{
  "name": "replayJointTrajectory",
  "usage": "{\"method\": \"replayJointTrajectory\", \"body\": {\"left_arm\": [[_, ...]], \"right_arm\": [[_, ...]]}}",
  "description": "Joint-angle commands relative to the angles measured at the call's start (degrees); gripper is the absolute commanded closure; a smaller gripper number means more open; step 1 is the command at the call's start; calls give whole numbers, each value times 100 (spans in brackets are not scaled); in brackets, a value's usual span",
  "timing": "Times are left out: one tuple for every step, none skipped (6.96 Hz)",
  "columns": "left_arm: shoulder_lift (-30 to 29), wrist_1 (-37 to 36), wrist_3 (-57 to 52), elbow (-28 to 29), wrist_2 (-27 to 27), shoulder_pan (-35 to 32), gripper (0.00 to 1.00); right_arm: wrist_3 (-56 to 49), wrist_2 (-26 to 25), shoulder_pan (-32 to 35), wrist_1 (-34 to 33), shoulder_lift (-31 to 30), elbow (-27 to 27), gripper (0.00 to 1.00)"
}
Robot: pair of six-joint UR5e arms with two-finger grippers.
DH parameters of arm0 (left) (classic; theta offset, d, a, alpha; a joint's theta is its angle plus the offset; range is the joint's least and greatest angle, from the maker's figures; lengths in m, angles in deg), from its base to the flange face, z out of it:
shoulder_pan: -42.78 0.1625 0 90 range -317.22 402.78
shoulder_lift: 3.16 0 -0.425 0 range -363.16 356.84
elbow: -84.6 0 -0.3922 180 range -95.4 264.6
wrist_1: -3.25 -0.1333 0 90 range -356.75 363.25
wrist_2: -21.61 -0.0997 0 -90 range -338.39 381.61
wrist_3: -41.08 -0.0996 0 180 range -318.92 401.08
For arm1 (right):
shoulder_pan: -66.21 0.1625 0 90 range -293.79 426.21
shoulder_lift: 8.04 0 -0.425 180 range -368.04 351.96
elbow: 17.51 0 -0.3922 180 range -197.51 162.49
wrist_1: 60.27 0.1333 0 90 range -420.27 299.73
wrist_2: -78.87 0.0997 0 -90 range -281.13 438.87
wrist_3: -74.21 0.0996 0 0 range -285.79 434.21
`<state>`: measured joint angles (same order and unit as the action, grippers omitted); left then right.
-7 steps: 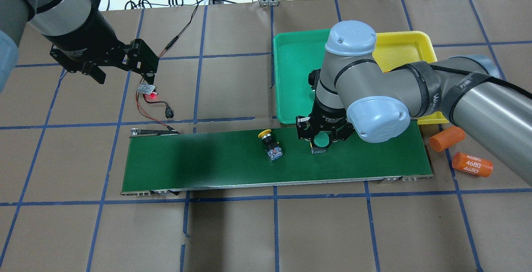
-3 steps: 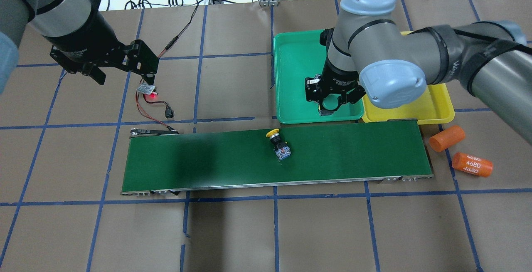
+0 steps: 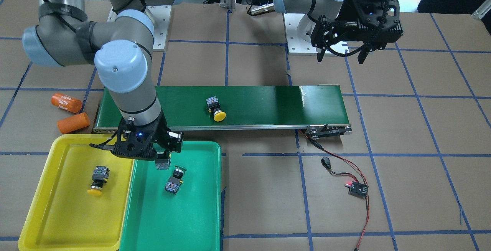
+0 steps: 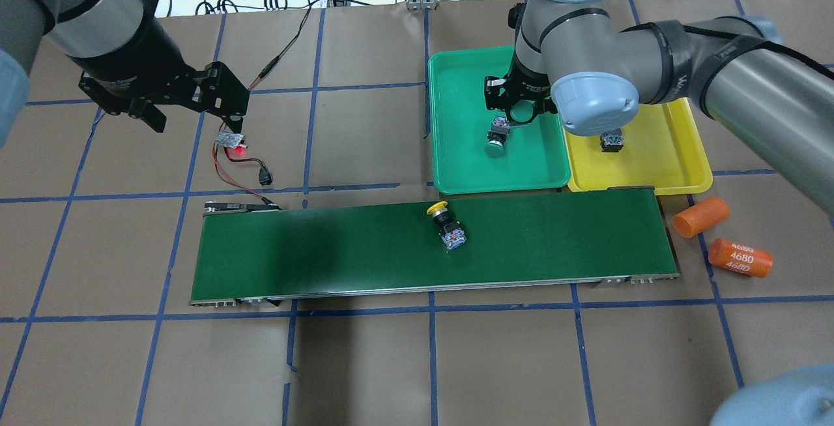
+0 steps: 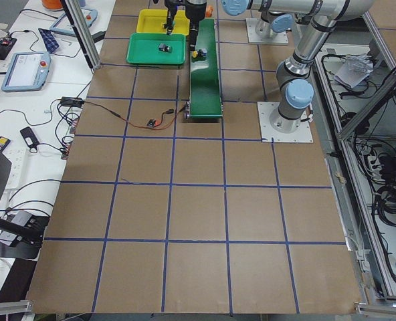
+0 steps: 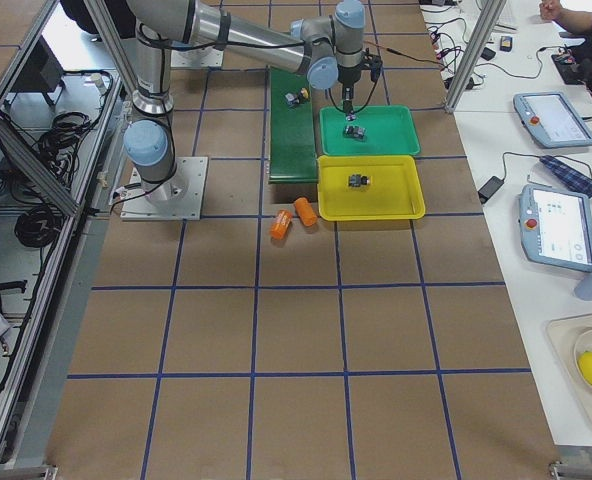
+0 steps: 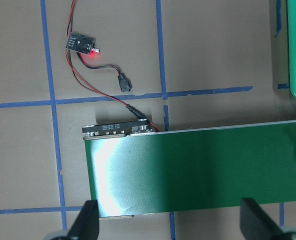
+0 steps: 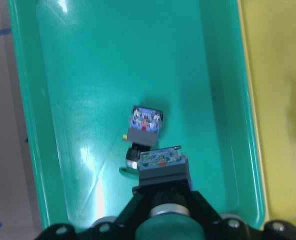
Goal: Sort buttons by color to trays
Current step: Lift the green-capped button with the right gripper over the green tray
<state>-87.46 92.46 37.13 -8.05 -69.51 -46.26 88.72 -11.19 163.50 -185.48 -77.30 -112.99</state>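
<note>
A: Largest first?
B: The belt, long and dark green. Beyond it sit the green tray and the yellow tray, side by side and touching.
A: Grippers?
B: The right gripper is over the green tray, fingers clamped on the black body of the held green button. It is upright, cap up, block below the tips. The left gripper has fingers wide apart, well apart from the trays.
A: Loose buttons?
B: The second green button lies in the green tray just below the held one, cap toward the robot. The yellow button is on its side mid-belt, cap toward the trays. The other yellow button is in the yellow tray, cap away from the robot.
</note>
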Motion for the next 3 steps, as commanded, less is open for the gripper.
{"method": "replayJointTrajectory", "body": {"left_arm": [[-16,0,0,27,7,0,0],[1,0,0,19,-2,0,0],[-16,0,0,10,-2,0,0]], "right_arm": [[366,-47,1,-872,378,-84,100],[368,-47,-60,-917,378,-58,94],[386,-47,-130,-935,378,-84,91]]}}
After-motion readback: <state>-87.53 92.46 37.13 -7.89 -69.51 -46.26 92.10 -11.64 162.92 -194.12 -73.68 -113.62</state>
